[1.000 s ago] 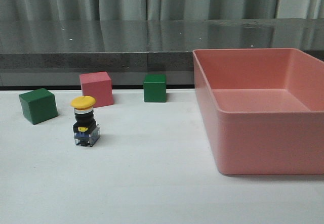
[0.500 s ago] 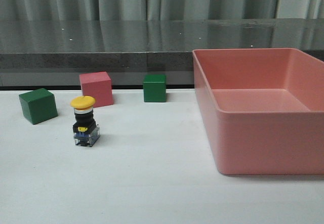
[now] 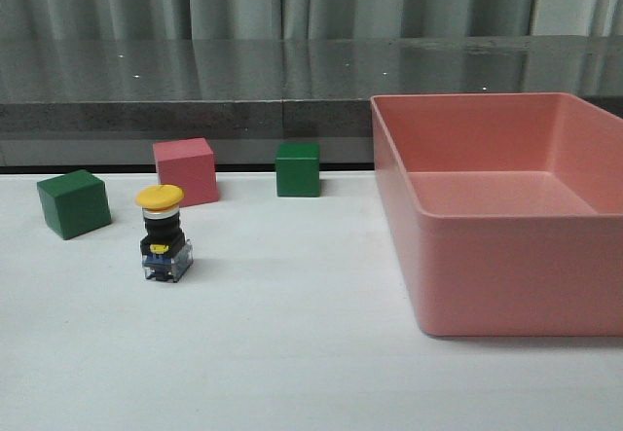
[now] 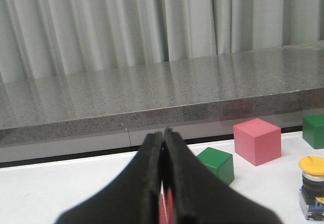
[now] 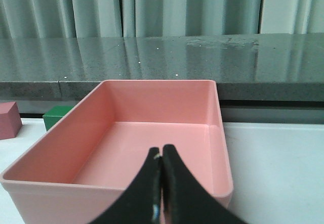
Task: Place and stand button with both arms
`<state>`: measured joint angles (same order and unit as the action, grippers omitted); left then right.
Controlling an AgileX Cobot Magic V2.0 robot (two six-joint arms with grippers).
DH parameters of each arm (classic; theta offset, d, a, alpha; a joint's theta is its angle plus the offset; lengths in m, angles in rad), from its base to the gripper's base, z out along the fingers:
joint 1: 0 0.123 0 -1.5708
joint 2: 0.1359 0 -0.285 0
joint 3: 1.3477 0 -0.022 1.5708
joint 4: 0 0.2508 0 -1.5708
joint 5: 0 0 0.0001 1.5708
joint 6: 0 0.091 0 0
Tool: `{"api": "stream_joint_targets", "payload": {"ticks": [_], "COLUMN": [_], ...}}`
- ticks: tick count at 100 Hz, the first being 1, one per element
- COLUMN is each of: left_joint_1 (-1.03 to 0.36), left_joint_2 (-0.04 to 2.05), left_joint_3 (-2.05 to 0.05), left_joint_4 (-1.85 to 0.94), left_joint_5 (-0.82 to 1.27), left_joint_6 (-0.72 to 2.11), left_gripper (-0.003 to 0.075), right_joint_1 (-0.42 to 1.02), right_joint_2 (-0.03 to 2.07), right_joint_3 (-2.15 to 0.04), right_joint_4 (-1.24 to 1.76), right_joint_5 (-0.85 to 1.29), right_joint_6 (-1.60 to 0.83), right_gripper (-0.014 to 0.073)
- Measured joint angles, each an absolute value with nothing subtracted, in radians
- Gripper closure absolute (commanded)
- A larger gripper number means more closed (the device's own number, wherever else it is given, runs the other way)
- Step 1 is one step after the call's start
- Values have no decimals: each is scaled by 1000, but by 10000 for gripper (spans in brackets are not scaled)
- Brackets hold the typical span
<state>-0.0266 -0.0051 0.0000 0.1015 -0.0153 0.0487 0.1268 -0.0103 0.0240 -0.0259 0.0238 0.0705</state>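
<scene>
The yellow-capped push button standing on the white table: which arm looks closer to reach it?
Probably the left. Its closed black pincer sees the yellow-capped push button nearby, while the right pincer faces the empty pink plastic bin.

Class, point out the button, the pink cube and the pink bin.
button [image 3: 159, 197], front view, on its yellow cap.
pink cube [image 3: 187, 175], front view, on its front face.
pink bin [image 3: 516, 270], front view, on its near outer wall.
</scene>
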Motion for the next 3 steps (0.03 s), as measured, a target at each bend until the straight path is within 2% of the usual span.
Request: {"api": "stream_joint_targets", "payload": {"ticks": [3], "left_joint_1": [-27], "left_joint_2": [-5], "left_joint_3": [0], "left_joint_4": [101], "left_joint_5": [-15], "left_joint_6": [49], "left_gripper": [740], "right_joint_1": [127], "right_joint_2": [-10], "right_joint_3": [24], "right_joint_4": [-26], "right_joint_5": [24], "right_joint_6": [70], "right_gripper": [655]}}
